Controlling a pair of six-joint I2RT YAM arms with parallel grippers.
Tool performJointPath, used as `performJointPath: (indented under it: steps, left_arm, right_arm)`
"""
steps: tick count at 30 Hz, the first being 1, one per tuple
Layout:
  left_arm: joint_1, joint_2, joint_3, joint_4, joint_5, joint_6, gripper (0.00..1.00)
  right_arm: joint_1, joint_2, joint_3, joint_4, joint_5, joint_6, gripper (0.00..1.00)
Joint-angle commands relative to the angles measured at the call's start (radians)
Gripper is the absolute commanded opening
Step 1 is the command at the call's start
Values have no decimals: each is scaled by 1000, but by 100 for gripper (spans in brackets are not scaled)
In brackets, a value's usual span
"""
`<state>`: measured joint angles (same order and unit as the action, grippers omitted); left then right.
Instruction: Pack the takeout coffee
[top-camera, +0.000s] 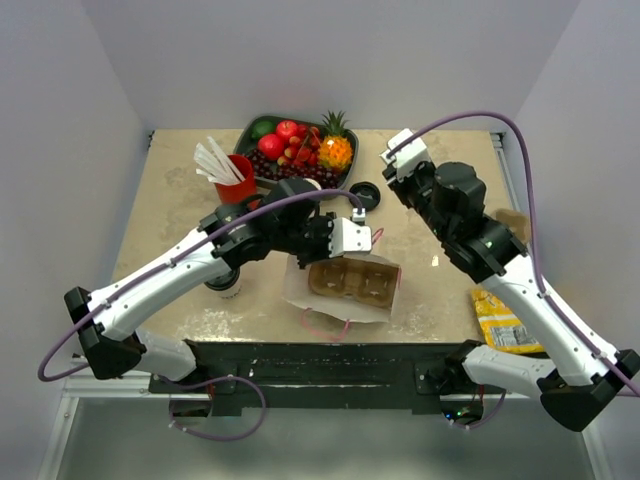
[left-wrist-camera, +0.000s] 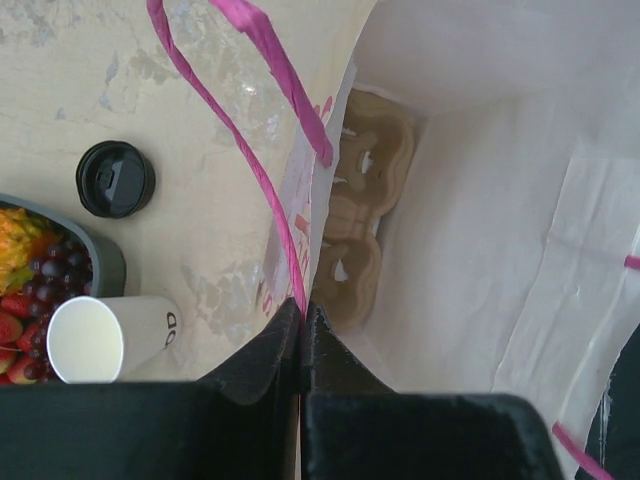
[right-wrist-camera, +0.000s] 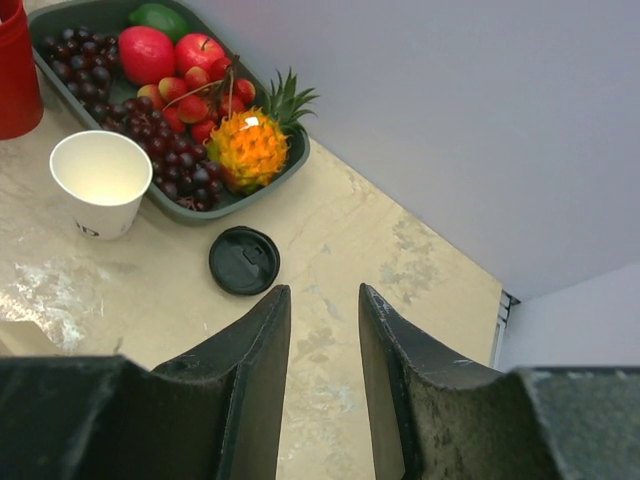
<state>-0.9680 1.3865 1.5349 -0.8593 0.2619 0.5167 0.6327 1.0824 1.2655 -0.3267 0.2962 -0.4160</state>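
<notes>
Top external: beige table (top-camera: 170, 200), pale walls (top-camera: 300, 50). Left fingers (left-wrist-camera: 260, 370) clamp the bag (left-wrist-camera: 480, 250) rim; right fingers (right-wrist-camera: 250, 350) apart. Coffee (top-camera: 226, 287) half hidden under my arm (top-camera: 190, 260).

The white-and-black left arm (top-camera: 170, 270) rises from the near left corner of the beige marbled table (top-camera: 170, 190) and stretches diagonally inward, its black wrist over the table's middle. The left gripper (left-wrist-camera: 302, 318) points toward the right edge. Its dark fingers (left-wrist-camera: 262, 360) are pressed together on the rim of a white paper bag with pink handles (left-wrist-camera: 480, 180). The right arm (top-camera: 540, 300) climbs from the near right corner along the right edge, bends at its black elbow and reaches toward the far edge. The right gripper (right-wrist-camera: 322, 310) hangs above the table with its black fingers (right-wrist-camera: 262, 330) partly apart and nothing between them.
</notes>
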Motion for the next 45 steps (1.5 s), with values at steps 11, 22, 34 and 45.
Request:
performJointPath:
  steps: [11, 22, 34, 45]
  left_arm:
    - [247, 201, 225, -64, 269, -156, 17]
    - [376, 175, 358, 58, 249, -323, 69]
    - [898, -89, 186, 189, -147, -544, 84]
    - [1365, -161, 258, 342, -162, -787, 90]
  right_arm:
    - [-59, 27, 288, -72, -137, 49, 44]
    - [-61, 39, 314, -148, -305, -12, 62]
    - [187, 407, 617, -203, -658, 138, 96]
    - [426, 819, 712, 1, -625, 382, 99]
